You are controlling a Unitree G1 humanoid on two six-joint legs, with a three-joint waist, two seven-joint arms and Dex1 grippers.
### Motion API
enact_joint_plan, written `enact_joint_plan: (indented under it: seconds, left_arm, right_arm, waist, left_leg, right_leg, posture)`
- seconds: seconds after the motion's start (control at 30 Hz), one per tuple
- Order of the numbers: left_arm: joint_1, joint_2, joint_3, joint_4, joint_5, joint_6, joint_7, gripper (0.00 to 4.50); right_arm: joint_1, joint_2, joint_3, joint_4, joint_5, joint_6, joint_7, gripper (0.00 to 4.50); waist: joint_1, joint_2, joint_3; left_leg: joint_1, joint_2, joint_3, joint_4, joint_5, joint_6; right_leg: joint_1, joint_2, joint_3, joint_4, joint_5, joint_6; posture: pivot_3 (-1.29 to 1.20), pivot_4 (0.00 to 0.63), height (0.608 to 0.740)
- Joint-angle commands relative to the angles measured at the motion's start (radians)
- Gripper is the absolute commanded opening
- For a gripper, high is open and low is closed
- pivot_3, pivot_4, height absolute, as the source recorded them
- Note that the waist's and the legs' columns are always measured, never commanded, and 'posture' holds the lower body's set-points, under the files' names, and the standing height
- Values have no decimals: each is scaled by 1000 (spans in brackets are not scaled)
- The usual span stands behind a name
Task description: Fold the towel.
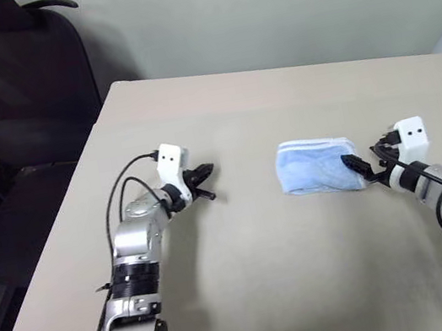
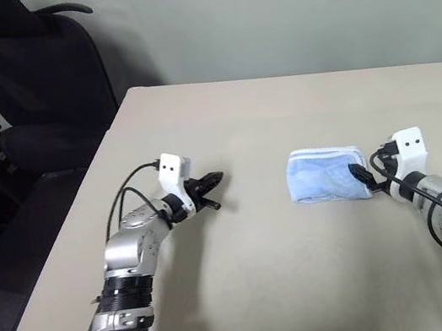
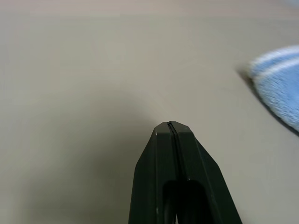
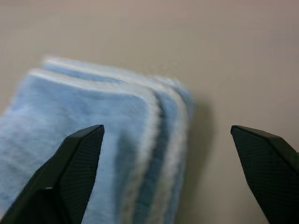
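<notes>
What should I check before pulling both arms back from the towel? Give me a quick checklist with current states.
1. Right gripper released: ok. Its fingers stand wide apart, with the towel lying between and beyond them, not pinched.
2. Left gripper clear of the cloth: ok. It is shut on nothing, over bare table, apart from the towel.
3. Towel folded: ok. It lies as a compact bundle, with stacked white-edged layers visible in the right wrist view.
4. Fold holding by itself: cannot tell. The layers look stacked, but one moment does not show whether they will spring open.
5. Right fingertips free of the cloth: cannot tell. They sit right at the bundle's edge.
</notes>
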Motion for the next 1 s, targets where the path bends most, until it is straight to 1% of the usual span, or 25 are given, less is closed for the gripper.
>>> enact_joint_plan:
  seconds: [0.03, 0.1, 0.2, 0.3, 0.4, 0.5, 0.53, 0.63, 0.67, 0.7, 0.77, 0.83, 0.9, 0.93, 1.0]
  left_arm:
    - [3, 8, 9, -58, -26, 8, 7, 0]
    - [5, 10, 7, -61, -29, 11, 10, 0]
    - [25, 2, 1, -105, -33, 23, 21, 0]
    - [41, -4, -7, -127, -36, 29, 31, 0]
    - [55, -8, -13, -141, -41, 34, 38, 0]
    - [60, -8, -17, -146, -47, 37, 44, 0]
    - [60, -8, -18, -147, -48, 38, 46, 0]
    - [64, -16, -30, -154, -47, 41, 54, 0]
    - [65, -18, -32, -155, -47, 43, 55, 0]
    - [65, -18, -33, -157, -48, 43, 56, 0]
    - [68, -21, -38, -159, -48, 45, 57, 0]
    - [69, -21, -41, -159, -48, 45, 59, 0]
    - [70, -23, -47, -157, -47, 44, 59, 0]
    - [70, -23, -49, -157, -48, 44, 59, 0]
    - [70, -22, -51, -156, -49, 43, 61, 0]
  right_arm:
    - [-34, 3, 0, 39, -1, 5, -7, 4462]
    - [-38, 2, 1, 46, -3, 4, -5, 4462]
    - [-89, 41, 60, 127, 6, 8, 43, 4462]
    - [-104, 57, 80, 126, 23, 24, 69, 4462]
    - [-99, 64, 82, 94, 42, 45, 87, 3894]
    - [-93, 66, 80, 79, 49, 57, 94, 2830]
    - [-93, 66, 80, 77, 50, 59, 94, 2579]
    - [-79, 69, -1, 53, 82, 70, 60, 1439]
    - [-74, 67, -27, 45, 95, 74, 52, 1167]
    - [-71, 66, -42, 40, 103, 77, 47, 767]
    - [-53, 58, -102, 16, 134, 84, 34, 116]
    - [-45, 56, -126, 4, 150, 89, 26, 54]
    - [-29, 49, -227, -18, 192, 104, -14, 54]
    - [-24, 47, -256, -26, 206, 110, -28, 54]
    - [-20, 47, -273, -34, 221, 117, -42, 54]
  waist:
    - [1, 0, 0]
    - [0, 0, 0]
    - [-6, 0, 0]
    - [-13, 0, 0]
    - [-16, 0, 0]
    - [-16, 0, 0]
    - [-16, 0, 0]
    - [-15, 0, 0]
    - [-15, 0, 0]
    - [-14, 0, 0]
    - [-11, 0, 0]
    - [-9, 0, 0]
    - [-6, 0, 0]
    - [-5, 0, 0]
    - [-4, 0, 0]
  left_leg:
    - [0, 0, 0, 0, 1, 0]
    - [0, 0, -1, 0, 1, 0]
    - [0, 0, -1, 0, 1, 0]
    - [0, 0, -1, 0, 1, 0]
    - [0, 2, -1, -1, 1, 0]
    - [0, 2, -1, -1, 2, 0]
    - [0, 2, -1, -1, 2, -1]
    - [0, 2, -1, -1, 2, -1]
    - [0, 2, -1, -1, 2, -1]
    - [0, 1, -1, -1, 2, -1]
    - [0, 1, -1, -1, 2, -1]
    - [0, 1, -1, -1, 2, -1]
    - [0, 1, -1, -1, 2, -1]
    - [0, 1, -1, -1, 2, -1]
    - [0, 1, -1, -1, 2, -1]
  right_leg:
    - [0, 0, -1, 0, 0, 0]
    - [-1, 0, -1, 1, 1, -1]
    - [0, 0, -1, 1, 1, -1]
    - [-1, 1, -1, 1, 2, -2]
    - [-1, 1, -1, 1, 3, -3]
    - [-2, 2, -1, 1, 3, -3]
    - [-2, 2, -1, 1, 3, -3]
    - [-1, 1, -1, 0, 3, -3]
    - [-1, 1, -1, 0, 3, -3]
    - [-1, 1, -1, 0, 2, -4]
    - [-1, 1, -1, 0, 2, -4]
    - [-1, 1, -1, 0, 2, -4]
    - [-1, 1, -1, 0, 2, -4]
    - [-1, 1, -1, 0, 2, -4]
    - [-1, 1, -1, 0, 2, -4]
  posture:
    - [0, 150, 740]
    - [0, 150, 740]
    - [0, 150, 740]
    - [0, 150, 740]
    - [0, 150, 740]
    - [0, 150, 740]
    - [0, 150, 740]
    - [0, 150, 740]
    - [0, 150, 740]
    - [0, 150, 740]
    - [0, 150, 740]
    - [0, 150, 740]
    - [0, 150, 740]
    - [0, 150, 740]
    - [0, 150, 740]
